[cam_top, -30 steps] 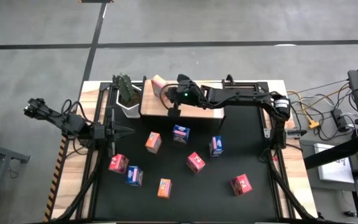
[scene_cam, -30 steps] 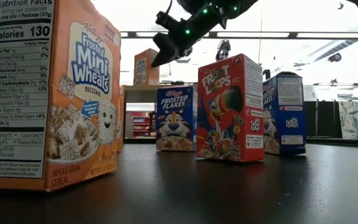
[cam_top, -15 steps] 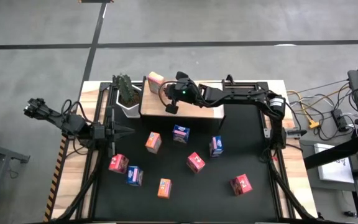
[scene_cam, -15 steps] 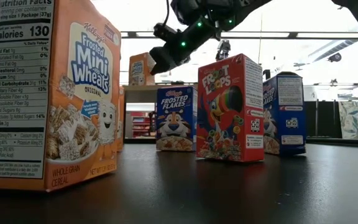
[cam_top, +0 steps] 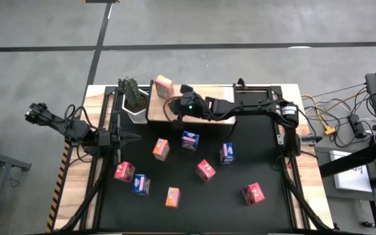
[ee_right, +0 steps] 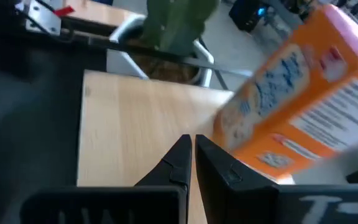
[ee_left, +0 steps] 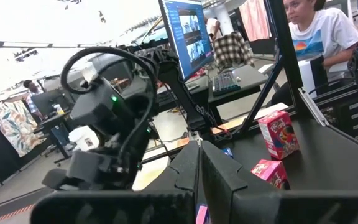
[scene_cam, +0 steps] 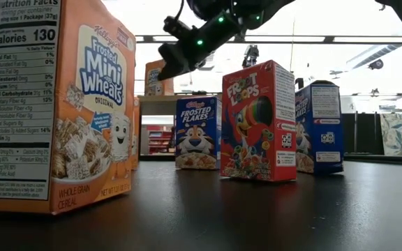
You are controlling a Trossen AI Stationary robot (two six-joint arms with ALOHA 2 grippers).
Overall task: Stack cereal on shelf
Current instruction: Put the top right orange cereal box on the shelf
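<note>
One orange box (cam_top: pixel 164 85) on the shelf (cam_top: pixel 222 117), eight on the mat (cam_top: pixel 266 163) — both tools pinched closed, empty.

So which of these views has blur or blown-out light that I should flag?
Right wrist view: the orange cereal box is smeared with motion blur, the plant soft. Low view: the ceiling behind is washed out, so the right arm shows as a silhouette. Left wrist view: its upper corner is overexposed. High view: evenly lit.
</note>
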